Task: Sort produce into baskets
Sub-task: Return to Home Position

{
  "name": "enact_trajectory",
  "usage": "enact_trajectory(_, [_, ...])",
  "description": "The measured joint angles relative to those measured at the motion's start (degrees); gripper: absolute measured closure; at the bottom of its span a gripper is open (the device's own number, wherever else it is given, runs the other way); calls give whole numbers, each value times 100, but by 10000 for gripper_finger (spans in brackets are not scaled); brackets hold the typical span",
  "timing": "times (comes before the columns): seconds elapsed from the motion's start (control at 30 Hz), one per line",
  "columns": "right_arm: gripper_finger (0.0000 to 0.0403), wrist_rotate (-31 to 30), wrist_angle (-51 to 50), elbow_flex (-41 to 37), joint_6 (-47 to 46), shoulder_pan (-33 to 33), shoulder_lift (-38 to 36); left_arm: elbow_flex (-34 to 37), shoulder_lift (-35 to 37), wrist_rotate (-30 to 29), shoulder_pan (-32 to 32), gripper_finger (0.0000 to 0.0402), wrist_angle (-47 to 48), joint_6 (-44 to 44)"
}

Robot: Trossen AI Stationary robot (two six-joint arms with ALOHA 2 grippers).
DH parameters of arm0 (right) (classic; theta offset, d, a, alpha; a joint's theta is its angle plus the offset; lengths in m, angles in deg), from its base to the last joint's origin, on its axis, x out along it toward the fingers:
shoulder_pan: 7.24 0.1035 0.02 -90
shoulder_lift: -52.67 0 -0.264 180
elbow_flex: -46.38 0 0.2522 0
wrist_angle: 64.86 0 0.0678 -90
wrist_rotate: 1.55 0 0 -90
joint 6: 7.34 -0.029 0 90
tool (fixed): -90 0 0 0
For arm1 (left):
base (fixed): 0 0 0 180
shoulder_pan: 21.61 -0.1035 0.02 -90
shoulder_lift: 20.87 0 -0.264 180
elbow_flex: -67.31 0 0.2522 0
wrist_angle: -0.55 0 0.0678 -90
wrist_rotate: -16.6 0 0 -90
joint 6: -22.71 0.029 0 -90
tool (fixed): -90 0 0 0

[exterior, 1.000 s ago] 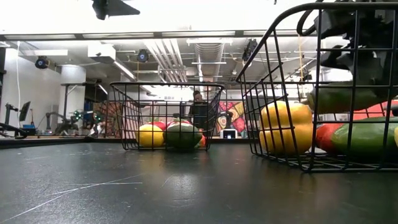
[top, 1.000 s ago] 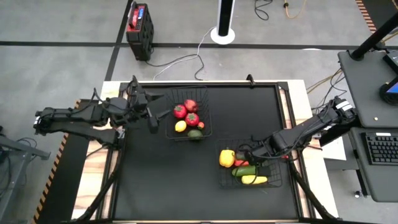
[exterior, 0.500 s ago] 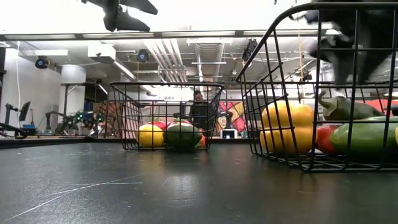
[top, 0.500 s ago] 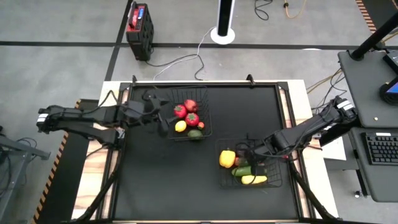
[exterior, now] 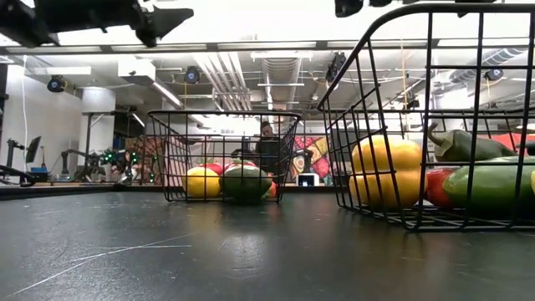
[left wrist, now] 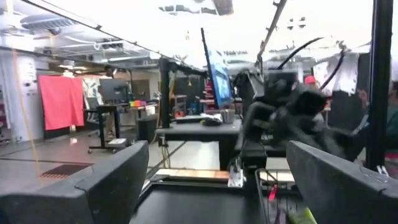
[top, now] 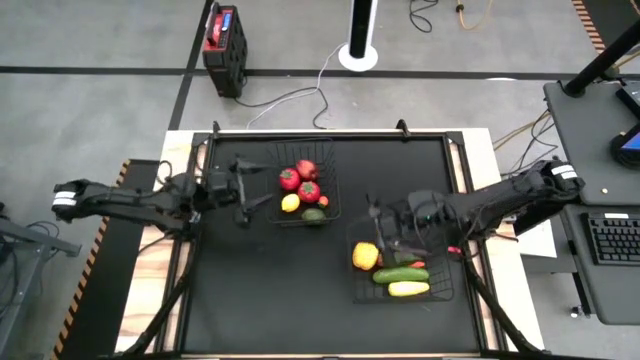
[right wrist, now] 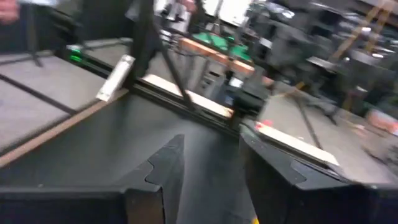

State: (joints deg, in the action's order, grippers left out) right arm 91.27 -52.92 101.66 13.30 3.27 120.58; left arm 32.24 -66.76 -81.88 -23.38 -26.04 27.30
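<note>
The far basket point(top: 329, 196) holds red, yellow and green produce point(top: 303, 190). The near basket point(top: 452, 268) holds a yellow piece point(top: 365, 256), green and red pieces and a dark green one point(exterior: 460, 144) lying on top. My left gripper point(top: 262, 200) hangs open, level, just left of the far basket, with nothing between its fingers point(left wrist: 118, 180). My right gripper point(top: 375, 228) hangs level above the near basket's far left corner. It is open, with nothing between its fingers point(right wrist: 165, 168).
Both baskets stand on the black mat point(top: 260, 300), which has free room at its near left. A red and black box point(top: 224, 45) and a white post point(top: 358, 40) stand on the floor beyond the table. A person sits far behind the far basket point(exterior: 267, 146).
My right gripper has risen out of the near basket, tipped from pointing down to level and gone toward the table's left edge; the dark green piece stays on the pile. My left gripper has sunk, tipped to level and drawn back a little from the far basket.
</note>
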Motion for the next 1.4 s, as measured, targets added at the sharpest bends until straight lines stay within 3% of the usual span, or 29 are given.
enact_trajectory(0.27, [276,773,-23,-586,-134,-1035,-805,222,2221,0,-223,39,2122,-14])
enact_trajectory(0.4, [282,773,-8,-966,-158,-1158,-1375,158,3304,-263,-237,39,3376,-24])
enact_trajectory(0.6, [292,772,-129,-1442,-227,-1169,-2322,292,4580,-293,-237,39,4073,-64])
enact_trajectory(0.97, [313,738,-1561,-1892,-755,-1169,-4088,322,4584,-315,-248,39,4227,-74])
enact_trajectory(1.4, [319,339,-1660,-2932,-1197,-1169,-5610,867,4582,-602,-248,39,4248,-572])
